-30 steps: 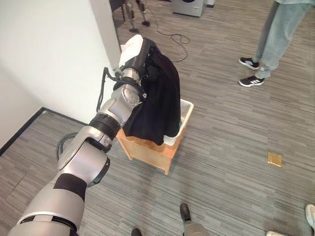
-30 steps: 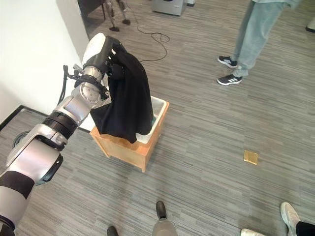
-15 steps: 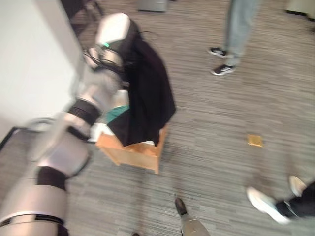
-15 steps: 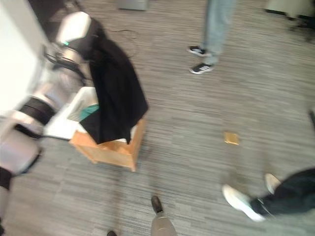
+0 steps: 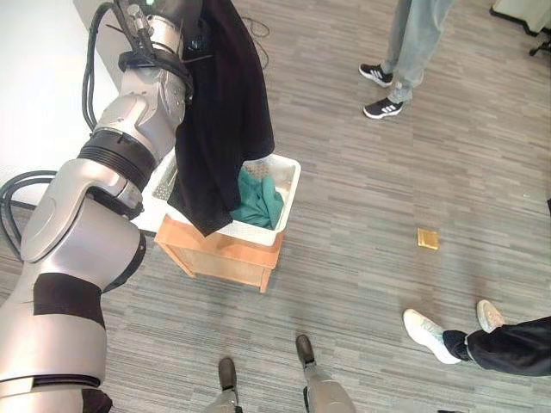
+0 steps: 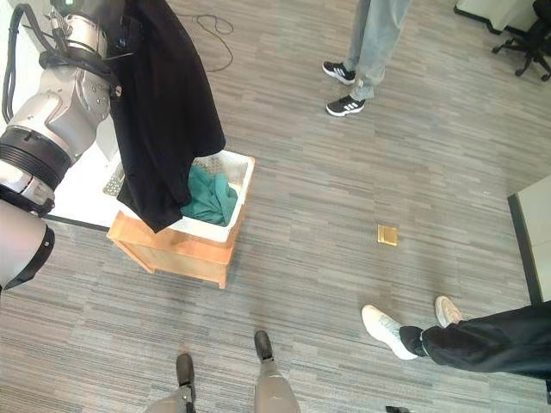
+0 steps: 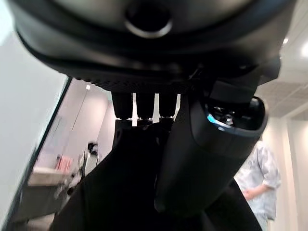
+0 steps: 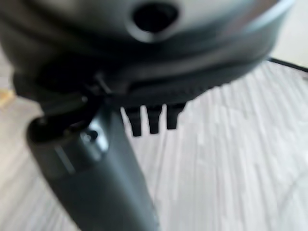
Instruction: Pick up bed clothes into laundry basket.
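Note:
A black garment hangs from my raised left hand, long and limp. In the left wrist view my left hand has its fingers and thumb curled round the black cloth. The garment's lower end drapes over the left part of a white laundry basket. That basket stands on a low wooden stand and holds a teal cloth. My right hand hangs over bare floor with relaxed fingers, holding nothing.
A white wall runs close on the left of the basket. One person stands beyond it, shoes on the floor. Another person's shoes are at the lower right. A small tan square lies on the floor.
The camera has swung, shifting the whole scene. The black garment now hangs higher from my left hand, and the teal cloth in the basket shows. A second person's feet now show more fully.

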Available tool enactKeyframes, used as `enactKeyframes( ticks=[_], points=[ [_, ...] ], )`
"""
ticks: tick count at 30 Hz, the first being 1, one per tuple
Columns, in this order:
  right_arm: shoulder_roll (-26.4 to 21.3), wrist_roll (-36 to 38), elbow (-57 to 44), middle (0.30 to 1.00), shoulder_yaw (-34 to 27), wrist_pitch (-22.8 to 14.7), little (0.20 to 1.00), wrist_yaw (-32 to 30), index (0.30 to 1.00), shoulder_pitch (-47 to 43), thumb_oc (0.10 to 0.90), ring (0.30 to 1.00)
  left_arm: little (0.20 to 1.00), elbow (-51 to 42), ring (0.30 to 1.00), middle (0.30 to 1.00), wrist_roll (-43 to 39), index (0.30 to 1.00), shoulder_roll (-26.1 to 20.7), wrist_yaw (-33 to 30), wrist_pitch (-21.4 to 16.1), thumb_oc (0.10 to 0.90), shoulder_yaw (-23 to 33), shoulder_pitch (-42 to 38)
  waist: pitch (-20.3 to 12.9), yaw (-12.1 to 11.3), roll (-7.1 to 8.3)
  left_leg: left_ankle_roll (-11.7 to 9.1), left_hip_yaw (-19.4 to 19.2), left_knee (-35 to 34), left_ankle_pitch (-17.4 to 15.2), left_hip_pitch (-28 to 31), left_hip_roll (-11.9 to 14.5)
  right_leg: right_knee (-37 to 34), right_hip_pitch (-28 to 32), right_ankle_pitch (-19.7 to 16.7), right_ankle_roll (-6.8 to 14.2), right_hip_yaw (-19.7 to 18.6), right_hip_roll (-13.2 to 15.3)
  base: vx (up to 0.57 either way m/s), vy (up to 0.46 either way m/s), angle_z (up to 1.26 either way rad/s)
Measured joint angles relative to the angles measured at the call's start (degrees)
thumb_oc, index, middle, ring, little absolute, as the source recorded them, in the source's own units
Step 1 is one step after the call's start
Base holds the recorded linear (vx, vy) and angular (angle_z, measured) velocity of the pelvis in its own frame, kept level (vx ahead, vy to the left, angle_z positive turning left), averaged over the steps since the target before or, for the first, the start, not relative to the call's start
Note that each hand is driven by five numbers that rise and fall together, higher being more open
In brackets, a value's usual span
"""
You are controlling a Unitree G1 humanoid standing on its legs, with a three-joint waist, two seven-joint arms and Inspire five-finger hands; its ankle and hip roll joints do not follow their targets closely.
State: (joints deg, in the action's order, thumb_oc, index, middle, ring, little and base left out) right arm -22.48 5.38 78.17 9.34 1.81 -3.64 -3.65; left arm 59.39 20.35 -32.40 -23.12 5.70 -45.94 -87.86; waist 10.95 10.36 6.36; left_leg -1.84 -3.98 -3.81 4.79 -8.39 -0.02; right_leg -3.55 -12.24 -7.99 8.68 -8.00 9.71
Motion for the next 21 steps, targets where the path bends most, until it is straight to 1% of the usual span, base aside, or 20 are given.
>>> enactKeyframes(
  ticks=[1,2,3,4,7,10,12,13,14,16,17,19,21],
  points=[
    [1.95,-0.17,-0.16,0.900,1.36,0.08,0.900,-0.18,0.900,0.37,0.800,0.900,0.300,1.04,0.300,0.300,-0.09,0.300,1.72,0.21,0.29,0.400,1.24,0.09,-0.04,0.16,0.19,-0.02,0.06,-0.72,0.18,0.42,0.07,-0.66,0.39,-0.26,0.17,0.11,-0.06,-0.04,0.058,0.07],
    [3.78,-0.37,-0.92,0.900,1.45,-0.76,0.900,-0.19,0.900,0.43,0.800,0.900,0.300,1.31,0.300,0.300,-0.10,0.300,2.98,0.28,0.79,0.400,1.44,0.20,-0.03,0.09,0.23,-0.01,0.09,-0.84,0.19,0.49,0.10,-1.00,0.60,-0.43,0.41,0.07,-0.06,-0.05,0.037,0.07],
    [5.01,-0.65,-1.72,0.900,1.36,-1.35,0.900,-0.19,0.900,0.39,0.800,0.900,0.300,1.31,0.300,0.300,-0.10,0.300,3.61,0.40,0.80,0.400,1.68,0.50,-0.02,0.16,0.25,-0.01,0.02,-0.96,0.19,0.74,0.08,-1.09,0.83,-0.47,0.45,0.06,-0.04,-0.06,0.033,-0.11],
    [6.78,-1.59,-3.83,0.900,1.32,-1.88,0.900,0.03,0.900,0.15,0.800,0.900,0.300,1.30,0.300,0.300,-0.08,0.300,3.73,0.64,0.79,0.400,1.74,1.96,0.01,0.79,0.31,0.00,-0.39,-1.11,0.18,2.19,-0.06,-1.32,2.00,-0.54,0.55,0.04,0.11,-0.09,0.019,-0.17],
    [6.90,-2.40,-4.77,0.900,1.43,-1.86,0.900,-0.31,0.900,-0.81,0.800,0.900,0.300,1.42,0.300,0.300,-0.01,0.300,3.77,2.05,0.65,0.400,1.74,2.45,0.12,1.91,0.53,-0.06,-0.38,-1.12,0.14,3.82,-0.10,-1.44,3.55,-0.57,0.60,0.31,0.20,-0.09,0.015,-0.12],
    [6.61,-3.15,-5.39,0.900,1.53,-1.88,0.900,-0.62,0.900,-1.10,0.800,0.900,0.300,3.04,0.300,0.300,0.08,0.300,3.78,2.00,0.00,0.400,4.03,2.67,0.88,1.63,2.17,-0.19,-1.96,-1.12,0.04,4.46,0.49,-1.36,3.41,-0.57,0.62,0.36,-0.49,-0.09,-0.017,-0.21],
    [6.53,-4.01,-5.40,0.900,1.56,-1.74,0.900,-0.64,0.900,-1.14,0.800,0.900,0.300,5.75,0.300,0.300,0.07,0.300,3.42,2.04,0.28,0.400,5.60,3.89,1.39,1.66,3.17,-0.90,-2.09,-1.13,-0.52,4.85,1.25,-1.41,3.35,-0.57,0.62,0.41,-1.25,-0.06,-0.029,-0.21],
    [6.49,-4.12,-5.39,0.900,1.58,-1.74,0.900,-0.65,0.900,-1.09,0.800,0.900,0.300,6.11,0.300,0.300,0.04,0.300,3.30,2.03,0.35,0.400,6.47,4.66,1.48,1.65,3.36,-1.16,-2.19,-1.14,-0.71,5.02,1.42,-1.42,3.37,-0.57,0.62,0.48,-1.45,-0.04,-0.017,-0.19],
    [6.22,-4.14,-5.32,0.900,1.58,-1.69,0.900,-0.67,0.900,-0.87,0.800,0.900,0.300,7.38,0.300,0.300,0.05,0.300,3.15,2.03,0.88,0.400,6.97,6.47,1.58,1.64,3.55,-1.48,-2.34,-1.14,-1.16,5.01,1.90,-1.50,3.27,-0.56,0.62,0.70,-1.90,-0.05,-0.038,-0.11],
    [5.86,-4.18,-5.04,0.900,1.61,-1.67,0.900,-0.76,0.900,-0.80,0.800,0.900,0.300,7.93,0.300,0.300,0.24,0.300,2.86,1.70,1.22,0.400,8.95,10.84,1.73,1.27,3.62,-1.47,-2.65,-1.15,-2.04,4.81,2.61,-1.52,2.84,-0.52,0.61,1.94,-2.52,-0.06,-0.063,-0.11],
    [5.81,-4.19,-5.01,0.900,1.69,-1.74,0.900,-0.93,0.900,-0.76,0.800,0.900,0.300,7.38,0.300,0.300,0.57,0.300,2.78,0.25,0.66,0.400,11.82,14.92,1.73,1.22,3.62,-1.64,-2.59,-1.15,-2.33,4.85,2.85,-1.55,2.72,-0.45,0.53,3.08,-2.53,-0.04,-0.065,-0.08],
    [5.78,-4.58,-4.84,0.900,2.20,-1.77,0.900,-1.46,0.900,-0.52,0.800,0.900,0.300,9.07,0.300,0.300,0.52,0.300,3.57,-0.02,0.99,0.400,14.94,23.76,1.82,1.05,3.71,-1.70,-2.18,-1.16,-2.33,4.59,2.89,-1.58,2.61,-0.03,0.08,3.52,-2.53,-0.04,-0.055,0.04],
    [5.80,-5.01,-4.77,0.900,2.65,-1.81,0.900,-1.73,0.900,-0.25,0.800,0.900,0.300,12.03,0.300,0.300,0.52,0.300,4.60,0.07,1.85,0.400,15.59,29.78,1.99,1.21,3.69,-1.93,-1.59,-1.16,-2.17,3.74,3.05,-1.59,2.20,0.24,-0.40,4.53,-2.56,-0.06,-0.052,0.17]
  ],
)
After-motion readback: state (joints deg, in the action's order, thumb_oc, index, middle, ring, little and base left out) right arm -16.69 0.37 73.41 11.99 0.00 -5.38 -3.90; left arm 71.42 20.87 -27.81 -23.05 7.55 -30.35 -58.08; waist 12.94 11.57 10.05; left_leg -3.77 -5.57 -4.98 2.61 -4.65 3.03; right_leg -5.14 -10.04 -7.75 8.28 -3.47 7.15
